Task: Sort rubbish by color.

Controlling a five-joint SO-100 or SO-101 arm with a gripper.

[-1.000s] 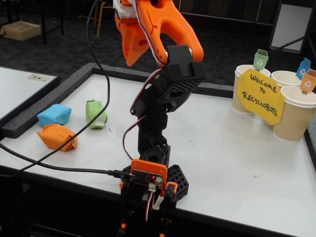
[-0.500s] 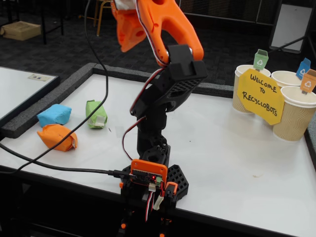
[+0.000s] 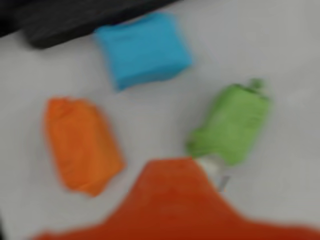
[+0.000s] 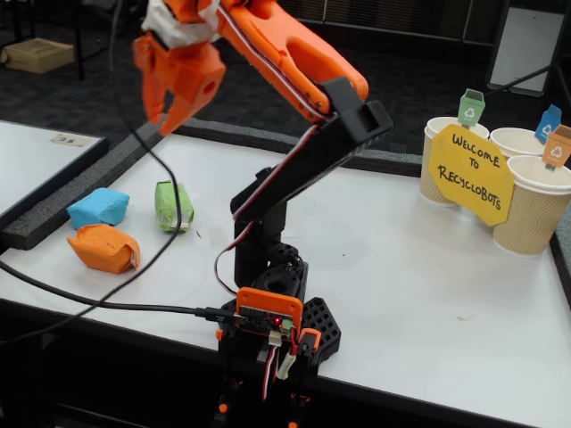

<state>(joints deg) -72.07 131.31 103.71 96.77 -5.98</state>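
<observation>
Three pieces of rubbish lie at the table's left in the fixed view: a light blue wad (image 4: 98, 207), a green wad (image 4: 173, 205) with white tape, and an orange wad (image 4: 104, 247). My orange gripper (image 4: 161, 125) hangs high above them, pointing down, with a narrow gap between its fingertips and nothing held. The blurred wrist view looks down on the blue wad (image 3: 142, 49), the orange wad (image 3: 82, 145) and the green wad (image 3: 232, 125). One orange finger (image 3: 175, 200) fills the bottom edge, next to the green wad's taped end.
Three paper cups (image 4: 535, 209) with coloured recycling tags stand at the far right behind a yellow sign (image 4: 471, 174). A grey foam border (image 4: 53, 218) edges the table beside the wads. A black cable (image 4: 89, 299) runs across the front left to the arm's base (image 4: 268, 330).
The arm has swung left and stretched out. The gripper moved from the top middle of the fixed view to a spot above the wads.
</observation>
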